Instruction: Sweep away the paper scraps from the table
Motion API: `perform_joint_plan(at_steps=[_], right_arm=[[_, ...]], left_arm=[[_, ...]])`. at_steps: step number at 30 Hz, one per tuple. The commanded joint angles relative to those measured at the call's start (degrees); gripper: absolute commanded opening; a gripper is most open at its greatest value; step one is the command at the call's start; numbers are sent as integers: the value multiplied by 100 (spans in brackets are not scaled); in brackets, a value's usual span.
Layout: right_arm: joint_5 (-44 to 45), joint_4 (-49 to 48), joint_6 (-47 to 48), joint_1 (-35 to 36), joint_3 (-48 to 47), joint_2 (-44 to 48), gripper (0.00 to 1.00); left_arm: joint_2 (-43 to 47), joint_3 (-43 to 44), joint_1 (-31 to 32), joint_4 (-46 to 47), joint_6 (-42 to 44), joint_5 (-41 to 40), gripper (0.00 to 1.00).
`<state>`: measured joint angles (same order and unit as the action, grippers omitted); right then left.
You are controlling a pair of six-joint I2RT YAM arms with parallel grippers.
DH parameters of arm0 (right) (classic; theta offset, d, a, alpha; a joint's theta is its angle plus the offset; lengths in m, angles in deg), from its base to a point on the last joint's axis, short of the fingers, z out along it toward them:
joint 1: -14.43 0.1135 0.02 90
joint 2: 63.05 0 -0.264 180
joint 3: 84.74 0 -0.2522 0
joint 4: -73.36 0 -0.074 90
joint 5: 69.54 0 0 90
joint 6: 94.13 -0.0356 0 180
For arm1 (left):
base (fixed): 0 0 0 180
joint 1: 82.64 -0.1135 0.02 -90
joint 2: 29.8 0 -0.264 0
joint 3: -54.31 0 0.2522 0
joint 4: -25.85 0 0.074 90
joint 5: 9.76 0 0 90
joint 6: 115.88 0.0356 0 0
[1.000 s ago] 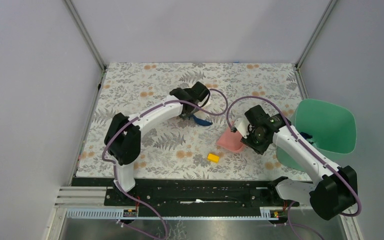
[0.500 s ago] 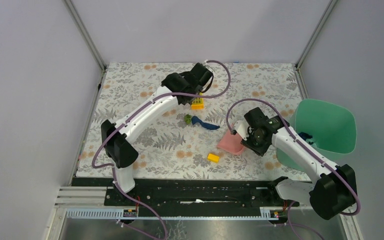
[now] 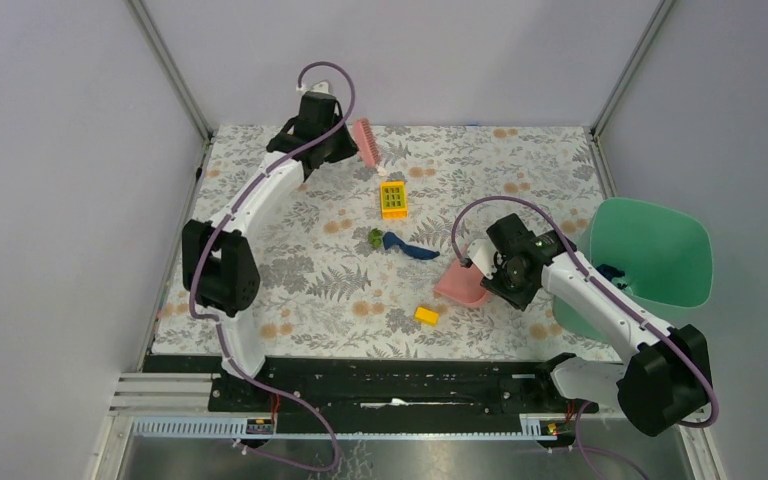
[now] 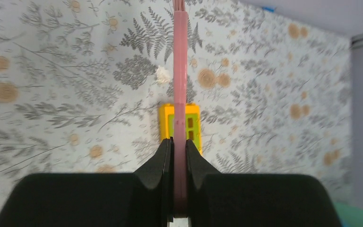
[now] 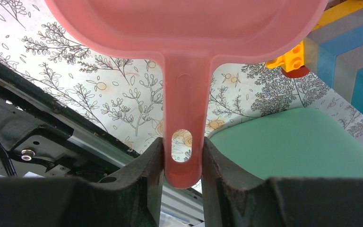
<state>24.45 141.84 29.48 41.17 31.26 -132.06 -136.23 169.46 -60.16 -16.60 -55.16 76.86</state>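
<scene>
Pinching the pink brush (image 4: 179, 85) edge-on, the left gripper (image 4: 178, 143) hovers beyond the yellow block (image 3: 393, 199). On the table (image 3: 520, 170), a white paper scrap (image 4: 162, 74) lies just past that block and a dark blue item (image 3: 405, 247) lies nearer. Right of the block, the right gripper (image 5: 182, 147) clamps the pink dustpan (image 5: 184, 19) by its handle.

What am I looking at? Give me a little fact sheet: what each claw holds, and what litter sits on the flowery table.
Left gripper: shut on the pink comb-like plastic brush, at the far side of the floral-print table
Right gripper: shut on the pink plastic dustpan by its handle
On table: white paper scrap; dark blue item
Other: large yellow plastic block; green round-cornered bin
</scene>
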Motion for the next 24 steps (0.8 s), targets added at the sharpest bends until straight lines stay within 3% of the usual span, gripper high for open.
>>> perform_joint_plan(at_steps=[1, 11, 24], right_arm=[[42, -61, -124, 46, 39, 2, 0], [-30, -91, -309, 46, 12, -77, 0], [-146, -209, -385, 50, 298, 25, 0]], left_arm=[[-256, -232, -253, 1861, -1732, 1205, 0], [-1407, -74, -434, 2117, -2487, 1583, 0], [-530, -1835, -1101, 2402, -2330, 1464, 0]])
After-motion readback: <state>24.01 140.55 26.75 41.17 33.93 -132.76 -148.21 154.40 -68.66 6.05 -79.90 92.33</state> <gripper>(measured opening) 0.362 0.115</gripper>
